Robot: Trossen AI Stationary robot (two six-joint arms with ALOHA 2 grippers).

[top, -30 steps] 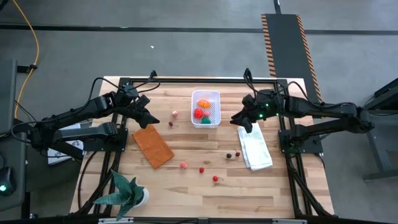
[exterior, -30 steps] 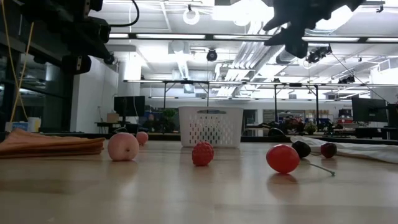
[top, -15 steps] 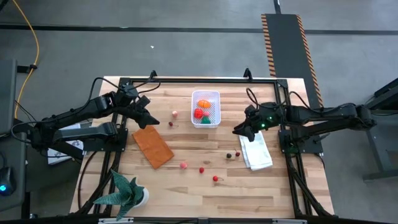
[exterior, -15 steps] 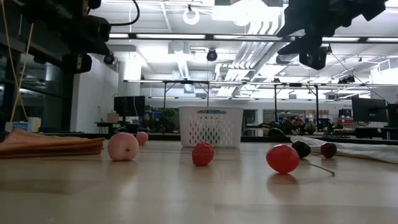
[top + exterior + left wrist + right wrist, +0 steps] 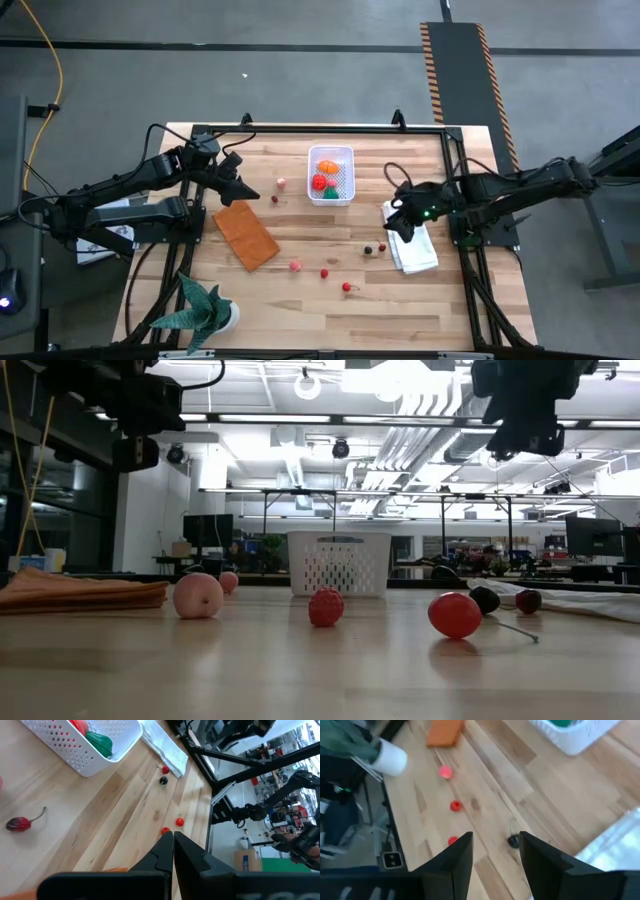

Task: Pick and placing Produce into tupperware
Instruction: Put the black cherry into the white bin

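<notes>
Wooden table: tupperware upper centre partly filled; berries left scattered; right gripper parted, empty; left gripper closed, empty.

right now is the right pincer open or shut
Open. The right wrist view shows the right pincer with a clear gap between its two fingers and nothing held; a dark berry lies on the table beyond.

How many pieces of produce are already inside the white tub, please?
4: an orange piece at the tub's far end, with a red piece, a small pink piece and a green piece nearer the front; smaller ones may be hidden beneath.
</notes>
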